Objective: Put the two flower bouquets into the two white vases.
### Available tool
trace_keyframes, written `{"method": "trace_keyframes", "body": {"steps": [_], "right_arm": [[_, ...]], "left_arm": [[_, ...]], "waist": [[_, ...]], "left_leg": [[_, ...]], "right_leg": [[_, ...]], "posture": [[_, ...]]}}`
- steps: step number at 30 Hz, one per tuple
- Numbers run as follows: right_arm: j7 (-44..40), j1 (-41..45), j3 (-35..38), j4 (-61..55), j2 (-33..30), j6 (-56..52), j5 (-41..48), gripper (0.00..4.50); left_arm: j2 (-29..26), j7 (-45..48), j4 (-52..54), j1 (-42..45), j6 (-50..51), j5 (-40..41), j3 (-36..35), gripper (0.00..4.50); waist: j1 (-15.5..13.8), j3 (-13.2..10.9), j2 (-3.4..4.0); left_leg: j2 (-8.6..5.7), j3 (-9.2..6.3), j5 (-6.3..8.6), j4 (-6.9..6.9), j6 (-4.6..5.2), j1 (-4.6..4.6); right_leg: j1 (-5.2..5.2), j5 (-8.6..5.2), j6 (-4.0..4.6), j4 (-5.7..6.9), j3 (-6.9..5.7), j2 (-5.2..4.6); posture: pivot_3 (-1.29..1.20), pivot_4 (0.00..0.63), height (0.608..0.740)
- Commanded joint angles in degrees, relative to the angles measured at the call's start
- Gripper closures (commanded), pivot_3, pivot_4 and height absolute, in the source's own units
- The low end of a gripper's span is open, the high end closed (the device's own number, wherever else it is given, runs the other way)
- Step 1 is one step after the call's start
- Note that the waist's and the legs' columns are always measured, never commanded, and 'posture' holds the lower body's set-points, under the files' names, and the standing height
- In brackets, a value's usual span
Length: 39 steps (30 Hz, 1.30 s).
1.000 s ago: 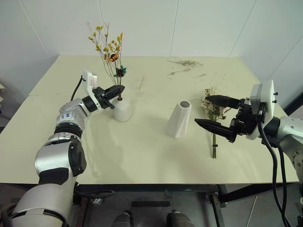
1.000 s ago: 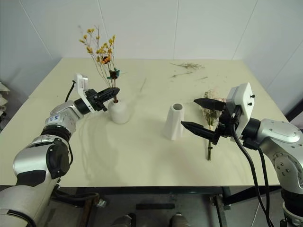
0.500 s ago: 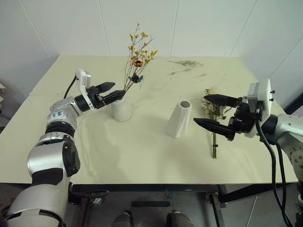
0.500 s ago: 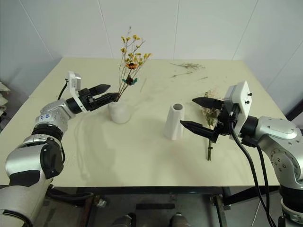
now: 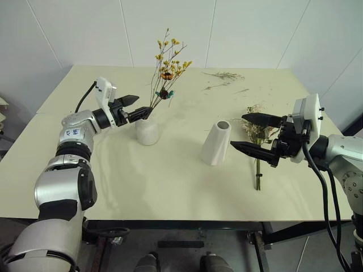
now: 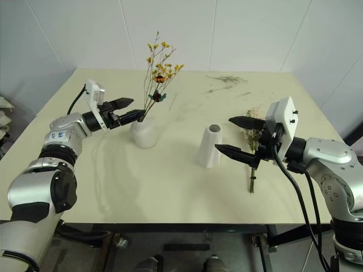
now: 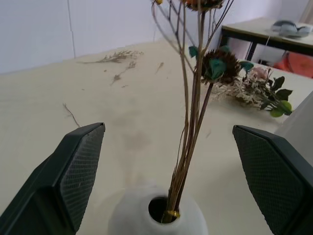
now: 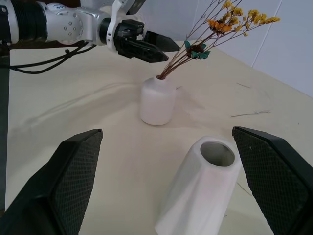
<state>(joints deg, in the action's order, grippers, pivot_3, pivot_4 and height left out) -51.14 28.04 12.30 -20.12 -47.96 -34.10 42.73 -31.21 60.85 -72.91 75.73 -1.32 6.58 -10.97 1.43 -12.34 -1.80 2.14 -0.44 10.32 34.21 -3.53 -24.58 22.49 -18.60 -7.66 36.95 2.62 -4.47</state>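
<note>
Thin sprig of yellow-orange blossoms on long brown stems (image 5: pixel 164 71) stands in short round matte white vase (image 5: pixel 147 130), leaning toward right. Left gripper (image 5: pixel 136 106) beside stems above vase neck, fingers spread wide, gripping nothing. Taller tapered white vase (image 5: pixel 215 143) stands empty mid-table. Fuller bunch of pale dried flowers with greenery (image 5: pixel 256 136) lies flat on cream table (image 5: pixel 170 181), partly hidden, seemingly untouched. Right gripper (image 5: pixel 254 133) hovers over it, fingers apart, empty.
</note>
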Motion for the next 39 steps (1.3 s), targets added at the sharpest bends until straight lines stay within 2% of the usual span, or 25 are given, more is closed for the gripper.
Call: {"method": "trace_keyframes", "body": {"steps": [1, 6, 9, 22, 39], "right_arm": [[0.3, -0.1, 1.5, -1.7, -0.1, 0.7, 0.1, 0.00], [1.0, -1.0, 1.7, -2.4, -0.1, 0.6, 0.2, 0.00], [1.6, -1.7, 1.9, -3.0, 0.0, 0.5, 0.3, 0.00], [3.6, -5.2, 3.9, -6.2, -0.4, -0.5, 1.4, 0.00], [2.6, -2.9, 2.1, -4.1, -0.2, -0.3, 0.6, 0.00]], "left_arm": [[0.2, 0.8, 0.4, 4.4, 0.8, -2.9, 2.9, 0.04], [0.9, 1.5, -0.7, 6.9, 1.5, -6.8, 6.8, 0.04], [1.6, 0.5, -1.4, 8.0, 1.7, -8.7, 8.4, 0.59], [0.6, -1.6, -1.5, 8.5, 0.4, -9.7, 8.4, 4.46], [-1.1, -1.4, -0.9, 4.9, 0.1, -8.0, 6.0, 4.46]], "waist": [[0.0, 0.0, 0.00], [0.2, 0.0, 0.00], [0.2, 0.0, 0.00], [0.2, 0.0, -0.01], [0.1, 0.0, -0.01]], "left_leg": [[0.00, 0.00, 0.00, -0.01, 0.00, 0.00], [0.00, 0.00, 0.00, -0.04, 0.00, 0.00], [0.01, 0.01, 0.00, -0.07, 0.00, 0.00], [0.01, 0.01, 0.00, -0.06, 0.00, -0.02], [0.00, 0.01, 0.00, -0.04, 0.00, -0.01]], "right_leg": [[0.00, 0.00, 0.00, -0.01, 0.00, 0.00], [0.00, 0.00, 0.00, -0.04, 0.00, 0.00], [0.03, 0.00, 0.00, -0.03, 0.01, 0.02], [0.04, 0.00, 0.00, -0.04, 0.01, 0.02], [0.04, 0.00, 0.00, -0.01, 0.02, 0.02]], "posture": [[0.00, 0.150, 0.740], [0.00, 0.150, 0.740], [0.00, 0.150, 0.740], [0.00, 0.150, 0.740], [0.00, 0.150, 0.740]]}}
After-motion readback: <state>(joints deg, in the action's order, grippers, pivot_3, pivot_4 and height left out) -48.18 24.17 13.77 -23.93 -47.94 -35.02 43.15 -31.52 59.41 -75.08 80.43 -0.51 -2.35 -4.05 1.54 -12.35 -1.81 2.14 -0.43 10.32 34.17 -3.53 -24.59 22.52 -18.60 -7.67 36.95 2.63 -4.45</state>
